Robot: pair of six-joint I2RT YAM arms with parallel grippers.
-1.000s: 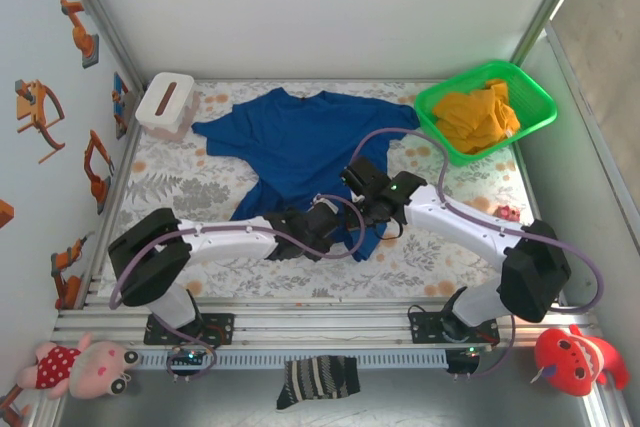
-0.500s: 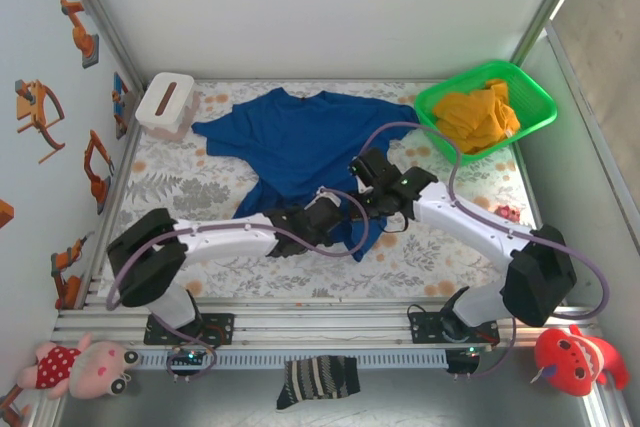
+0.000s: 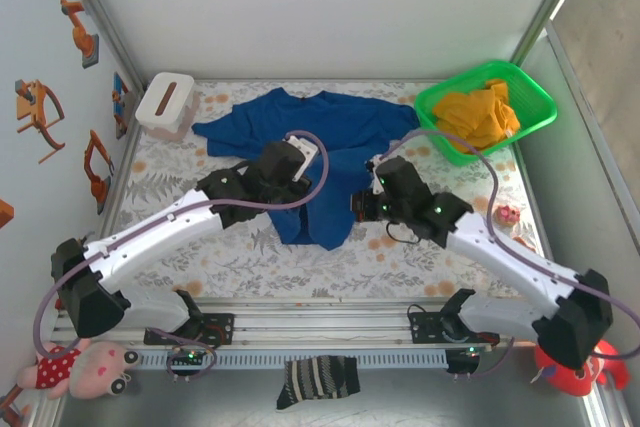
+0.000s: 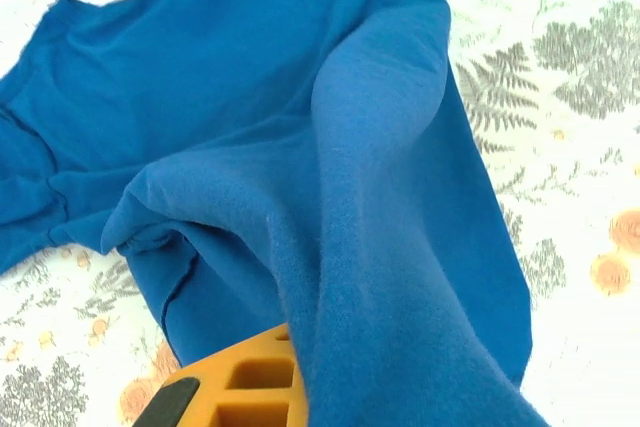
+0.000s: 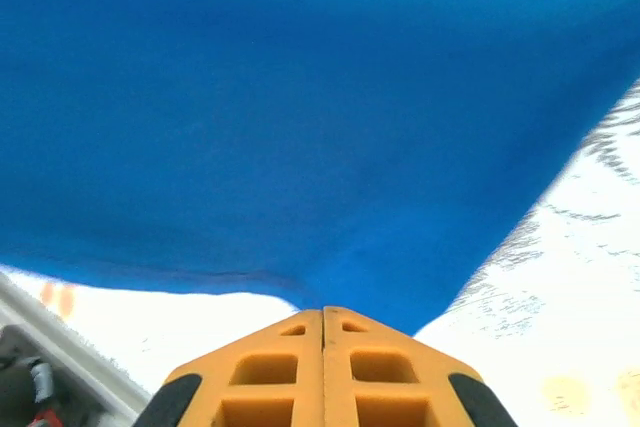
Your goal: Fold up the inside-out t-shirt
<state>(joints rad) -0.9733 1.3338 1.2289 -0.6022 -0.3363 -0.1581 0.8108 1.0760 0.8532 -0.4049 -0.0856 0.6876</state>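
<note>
The royal-blue inside-out t-shirt (image 3: 335, 132) lies spread across the back half of the table, its lower part bunched and hanging toward the front (image 3: 320, 222). My left gripper (image 3: 297, 162) is over the shirt's middle. In the left wrist view the blue cloth (image 4: 380, 197) drapes over my left gripper (image 4: 285, 347), which is shut on it; one orange finger (image 4: 240, 382) shows and the other is hidden. My right gripper (image 3: 362, 205) is at the shirt's right edge. Up close its orange fingers (image 5: 290, 367) are pressed together, and my right gripper (image 5: 322, 309) pinches the blue cloth (image 5: 300, 117).
A green basket (image 3: 432, 107) holding a yellow-orange garment (image 3: 480, 115) stands at the back right. A white box (image 3: 165, 102) sits at the back left. A small pink object (image 3: 508, 213) lies by the right arm. A striped sock (image 3: 318, 379) and plush toys lie in front of the rail.
The left gripper closed on the shirt, and its arm swung back and left, lifting cloth. The right gripper rose slightly, still pinching. The shirt's lower part is drawn up and bunched.
</note>
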